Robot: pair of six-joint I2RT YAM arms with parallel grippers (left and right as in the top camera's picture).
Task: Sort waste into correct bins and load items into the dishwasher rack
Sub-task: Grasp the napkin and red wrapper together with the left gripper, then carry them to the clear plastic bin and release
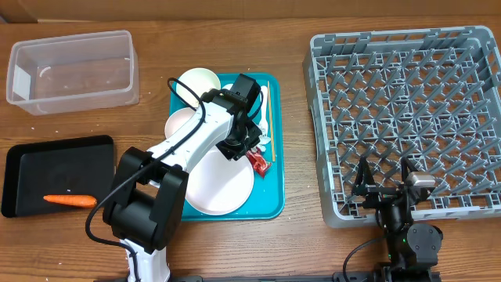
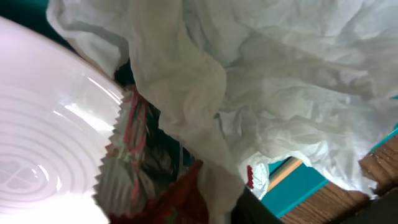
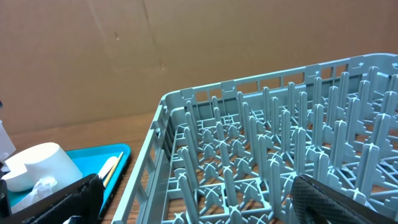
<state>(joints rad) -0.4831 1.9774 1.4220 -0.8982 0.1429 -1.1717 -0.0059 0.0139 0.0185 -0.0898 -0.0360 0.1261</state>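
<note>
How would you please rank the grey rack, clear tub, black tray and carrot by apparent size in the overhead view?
Largest: grey lattice plastic dishwasher rack.
Then clear rectangular plastic tub and shallow black rectangular tray, too alike to rank.
Smallest: whole orange carrot.

My right gripper (image 3: 202, 208) has its jaws spread wide. The grey rack (image 3: 261, 143) lies directly ahead; a teal tray (image 3: 93, 155) bearing a white cup (image 3: 37, 165) lies ahead-left.
</note>
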